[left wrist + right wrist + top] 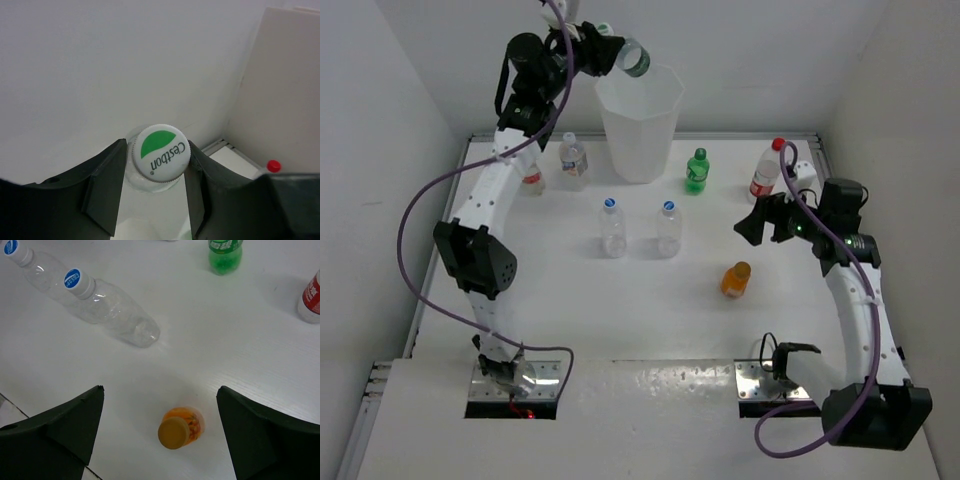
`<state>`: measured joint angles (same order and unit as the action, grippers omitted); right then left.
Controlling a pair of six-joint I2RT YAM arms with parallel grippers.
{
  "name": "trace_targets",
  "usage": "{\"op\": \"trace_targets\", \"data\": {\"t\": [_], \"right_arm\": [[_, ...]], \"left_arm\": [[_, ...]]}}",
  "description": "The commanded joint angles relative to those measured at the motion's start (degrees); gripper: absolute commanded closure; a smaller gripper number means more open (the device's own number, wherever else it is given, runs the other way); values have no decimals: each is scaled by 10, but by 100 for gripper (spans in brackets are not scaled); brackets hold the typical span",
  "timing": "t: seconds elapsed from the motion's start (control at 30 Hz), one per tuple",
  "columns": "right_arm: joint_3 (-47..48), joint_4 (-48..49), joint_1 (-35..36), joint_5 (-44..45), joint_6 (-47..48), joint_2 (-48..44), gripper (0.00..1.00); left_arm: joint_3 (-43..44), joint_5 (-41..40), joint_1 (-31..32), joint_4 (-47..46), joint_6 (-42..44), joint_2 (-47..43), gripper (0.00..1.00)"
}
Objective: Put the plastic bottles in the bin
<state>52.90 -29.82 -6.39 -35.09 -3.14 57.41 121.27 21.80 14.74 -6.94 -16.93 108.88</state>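
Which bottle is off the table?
The clear white-capped bottle, clamped in the left gripper near the bin rim; every other stands on the table.

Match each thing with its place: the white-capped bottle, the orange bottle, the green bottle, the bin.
Things:
1. white-capped bottle
2. orange bottle
3. green bottle
4. bin

Places:
A. standing alone, nearest the open right tool
B. at the far middle of the table
C. gripped by the left tool, up in the air
D. standing just right of the bin

Pairs: 1-C, 2-A, 3-D, 4-B.
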Motion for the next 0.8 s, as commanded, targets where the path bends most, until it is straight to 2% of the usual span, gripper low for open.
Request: {"op": "trace_targets", "data": {"t": [0.0,0.07,0.1,0.17,0.2,0.3,0.33,0.43,0.47,0.57,0.67,0.77], "right_arm": [[-11,46,20,-9,16,-7,7],[-14,59,29,-10,26,-6,6],[-13,60,35,-9,27,-5,6],[-10,73,45,-8,23,7,6],[-7,81,55,-9,22,9,6],[-8,102,93,-6,25,24,6],[-7,113,101,-8,26,36,6],[-1,133,136,9,11,56,7],[-1,160,153,47,-6,57,9],[1,195,175,91,-26,76,9],[-10,232,200,103,-33,88,7],[-27,264,232,76,-28,100,5]], "left_arm": [[37,-85,7,-4,46,28,95],[49,-97,13,22,55,44,90],[49,-97,20,22,55,52,78],[41,-97,20,28,61,52,62],[34,-97,25,28,61,52,41],[27,-97,35,28,66,52,21],[27,-91,35,28,66,52,10],[27,-91,41,28,66,28,5],[35,-91,48,28,72,20,5],[55,-106,54,54,87,-24,5],[56,-122,54,89,95,-76,5],[-16,-108,23,104,95,-167,5]]}}
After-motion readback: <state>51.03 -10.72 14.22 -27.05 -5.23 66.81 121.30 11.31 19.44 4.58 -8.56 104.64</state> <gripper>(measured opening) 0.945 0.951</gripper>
